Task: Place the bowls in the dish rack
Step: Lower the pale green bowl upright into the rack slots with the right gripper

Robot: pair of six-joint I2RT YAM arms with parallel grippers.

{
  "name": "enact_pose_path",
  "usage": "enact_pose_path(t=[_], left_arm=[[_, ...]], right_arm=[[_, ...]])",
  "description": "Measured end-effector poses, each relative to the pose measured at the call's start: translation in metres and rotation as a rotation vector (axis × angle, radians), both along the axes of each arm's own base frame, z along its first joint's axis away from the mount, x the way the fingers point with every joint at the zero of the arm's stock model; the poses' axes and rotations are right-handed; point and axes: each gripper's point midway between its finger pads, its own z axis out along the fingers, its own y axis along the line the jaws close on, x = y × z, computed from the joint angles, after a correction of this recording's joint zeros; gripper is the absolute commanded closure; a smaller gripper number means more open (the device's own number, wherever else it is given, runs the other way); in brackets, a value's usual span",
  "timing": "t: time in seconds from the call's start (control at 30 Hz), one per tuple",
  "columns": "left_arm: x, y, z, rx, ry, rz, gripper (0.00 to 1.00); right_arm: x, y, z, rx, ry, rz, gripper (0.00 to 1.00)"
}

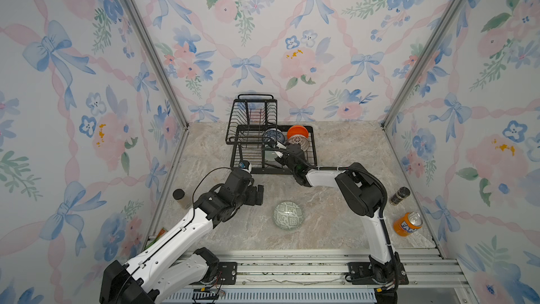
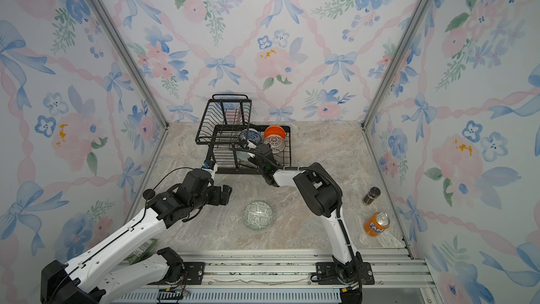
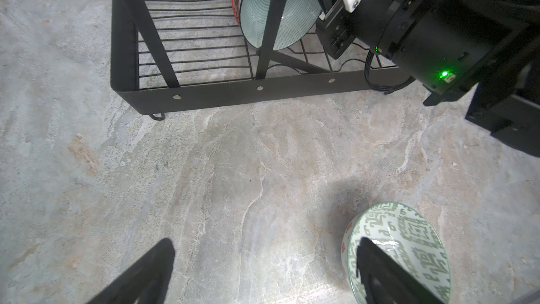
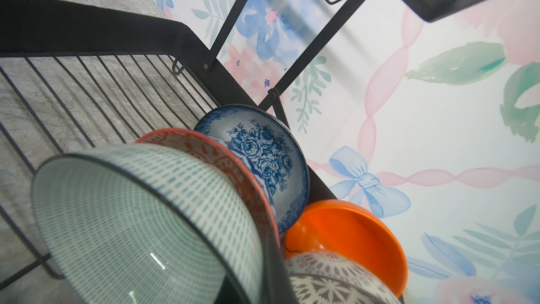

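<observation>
Now slotting: pale celadon green bowl [image 4: 131,214], edgewise to fit black wire dish rack [image 3: 233,95].
Right gripper [image 1: 280,150]: clamped on rim, steadying.
Left gripper [image 3: 264,244]: agape near grey-green geometric bowl [image 1: 287,215], likely next.

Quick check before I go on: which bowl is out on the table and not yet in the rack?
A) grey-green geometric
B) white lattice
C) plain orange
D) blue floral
A: the grey-green geometric bowl sits by itself on the table, in front of the dish rack and apart from it.
</observation>
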Motion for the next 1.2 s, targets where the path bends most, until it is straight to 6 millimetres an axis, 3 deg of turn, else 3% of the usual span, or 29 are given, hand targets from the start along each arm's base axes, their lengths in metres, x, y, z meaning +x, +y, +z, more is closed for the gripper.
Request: enact_pose_path(t=[0.4,0.77,1.2], left_arm=[[-0.001,0.001,0.001,-0.004,-0.006,0.0,0.02],[-0.002,0.002,0.004,-0.011,-0.016,0.0,0.02],[-0.004,0.003,0.002,-0.01,-0.014,0.0,0.02]], right_arm=[[-0.016,0.005,-0.011,-0.034,0.106,0.075,1.0],[-0.019,0.003,-0.014,-0.032,0.155,0.074,1.0],[-0.023,0.0,-0.023,-0.034,0.231,0.072,0.79]])
